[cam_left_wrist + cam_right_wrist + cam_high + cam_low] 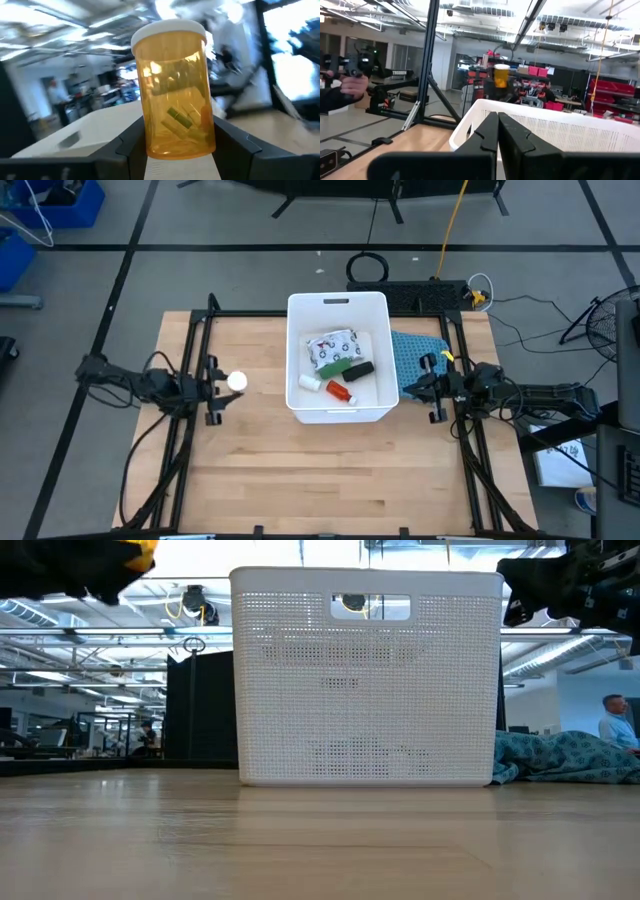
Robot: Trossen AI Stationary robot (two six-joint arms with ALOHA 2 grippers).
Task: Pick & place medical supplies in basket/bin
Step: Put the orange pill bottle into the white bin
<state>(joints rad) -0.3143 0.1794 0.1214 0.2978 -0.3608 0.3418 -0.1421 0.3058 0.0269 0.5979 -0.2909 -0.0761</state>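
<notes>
My left gripper (pixel 226 383) is over the table's left part, shut on the orange vial (pixel 175 90), whose white cap (pixel 236 381) shows from above. The white bin (pixel 338 410) stands mid-table. In it lie the white dark-printed packet (pixel 334 347), green bar (pixel 334 368), black oblong (pixel 359 370), small white roll (pixel 308 383) and red tube (pixel 340 391). My right gripper (pixel 428 389) waits to the right of the bin, shut and holding nothing; its closed fingers (pixel 498 131) point at the bin wall (pixel 560 131). My left gripper pinches the orange vial by its lower body (pixel 150 135) between its two fingers (pixel 129 144). The fingers come level from the table's left side. The vial stands upright with its white cap (pixel 169 29) on top, lifted clear high above the table.
A blue-green mesh cloth (pixel 418 353) lies against the bin's right side, below my right gripper; it also shows in the low view as the cloth (pixel 570 755). Bare wood lies near and left of the bin. A black frame edges the table. People stand in the room beyond.
</notes>
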